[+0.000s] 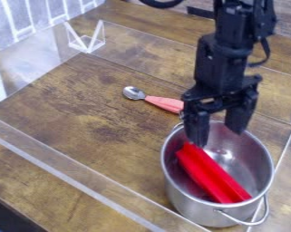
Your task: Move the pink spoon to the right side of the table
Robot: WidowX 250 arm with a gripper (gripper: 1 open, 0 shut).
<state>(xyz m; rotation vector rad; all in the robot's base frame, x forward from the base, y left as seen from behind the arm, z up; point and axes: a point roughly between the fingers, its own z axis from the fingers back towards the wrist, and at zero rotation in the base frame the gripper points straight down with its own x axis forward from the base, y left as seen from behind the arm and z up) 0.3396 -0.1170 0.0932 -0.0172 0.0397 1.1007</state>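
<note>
Nearest the camera runs a clear acrylic wall [75, 168], crossing the lower left of the view along the near edge of the counter [81, 109], a dark brown wood-grain plank top. Just behind that wall, at the near right, stands a steel pot [220, 172] with a wire bail handle hanging at its near rim. Inside it lie red sticks [208, 177], leaning from the left part of the pot toward its near right wall.

Above the far rim of the pot hangs the black gripper [220, 116], pointing down. Its jaws stand wide apart with nothing between them; the left finger reaches down over the pot's far-left rim, while the right finger hangs over the far side of the pot's opening. Whether the left fingertip touches the rim I cannot tell, since the dark finger blends with the shadow there.

Just beyond the pot, to the left of the gripper, the pink spoon [160, 101] lies flat on the counter near the middle of the scene. Its small shiny bowl points left and its salmon-pink handle runs right, where the end passes behind the gripper's left finger. The jaws do not hold it.

Farther back at the left, a small clear acrylic stand [84, 38] sits near the far wall, well apart from the spoon.
</note>
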